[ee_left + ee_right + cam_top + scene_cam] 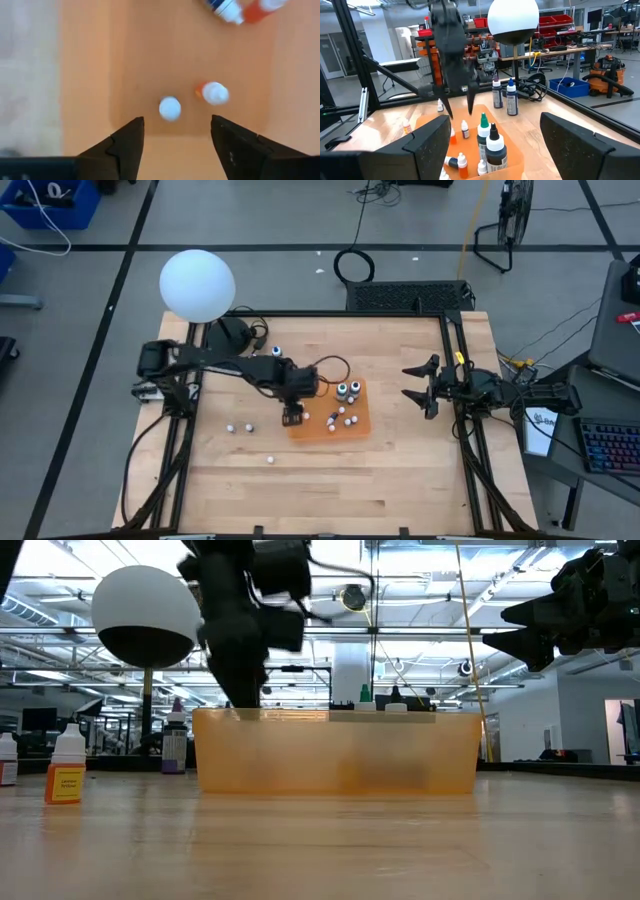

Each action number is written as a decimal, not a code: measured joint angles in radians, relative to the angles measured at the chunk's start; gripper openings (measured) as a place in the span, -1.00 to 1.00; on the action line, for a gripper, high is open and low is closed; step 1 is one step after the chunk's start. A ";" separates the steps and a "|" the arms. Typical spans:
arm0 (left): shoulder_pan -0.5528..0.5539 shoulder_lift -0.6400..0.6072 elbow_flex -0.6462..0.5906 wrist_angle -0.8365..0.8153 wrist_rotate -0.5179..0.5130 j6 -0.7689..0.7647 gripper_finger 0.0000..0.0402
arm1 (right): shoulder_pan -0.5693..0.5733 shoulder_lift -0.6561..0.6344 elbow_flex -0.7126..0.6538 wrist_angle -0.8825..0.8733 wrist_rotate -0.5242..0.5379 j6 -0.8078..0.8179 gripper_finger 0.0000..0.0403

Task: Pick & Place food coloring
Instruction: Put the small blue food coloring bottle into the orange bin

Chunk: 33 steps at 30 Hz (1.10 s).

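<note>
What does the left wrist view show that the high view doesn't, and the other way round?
Only the left wrist view: a close look between the left end effector's open fingers down at a small white-capped bottle standing in the orange tray, with an orange bottle beside it.

Only the high view: the right end effector waiting open off the tray's right side, loose bottles on the table, and the white globe.

Both: the tray with bottles and the left end effector above its left end.
</note>
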 joint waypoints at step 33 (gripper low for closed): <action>-0.292 -0.466 -0.548 0.020 -0.090 -0.658 0.00 | 0.000 0.000 0.000 0.000 0.000 0.000 0.45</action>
